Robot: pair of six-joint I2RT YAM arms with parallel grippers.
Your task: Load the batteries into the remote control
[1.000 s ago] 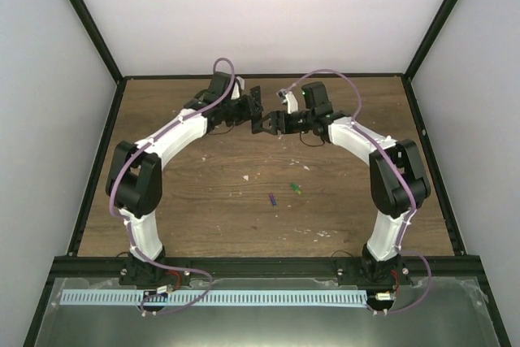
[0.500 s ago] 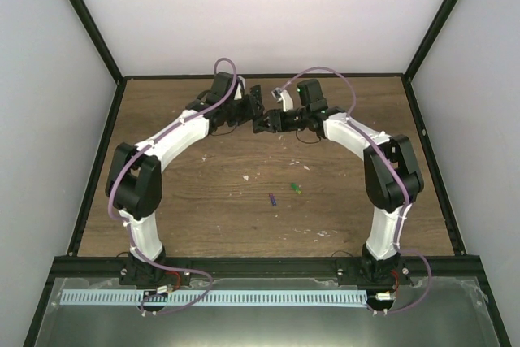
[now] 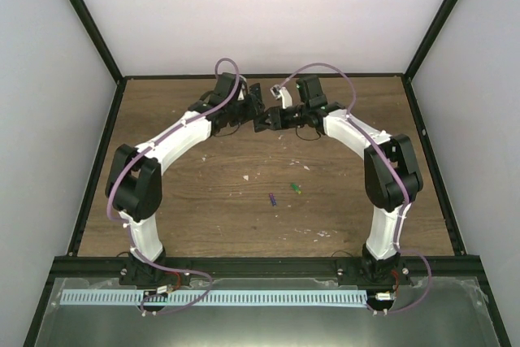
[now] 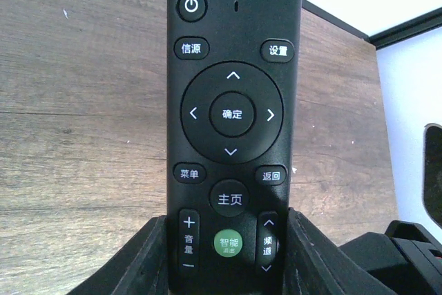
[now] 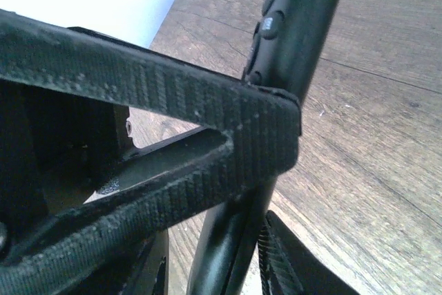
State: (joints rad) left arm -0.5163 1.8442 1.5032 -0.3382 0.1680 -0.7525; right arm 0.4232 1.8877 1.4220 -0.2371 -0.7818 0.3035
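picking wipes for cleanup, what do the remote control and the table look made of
Remote control: looks like matte black moulded plastic, with an even low sheen on its face; the buttons may be rubber or plastic, with white printed legends and one green button. Table: brown wood grain with plank seams and a dull finish; whether solid wood or printed laminate, the look leaves open.
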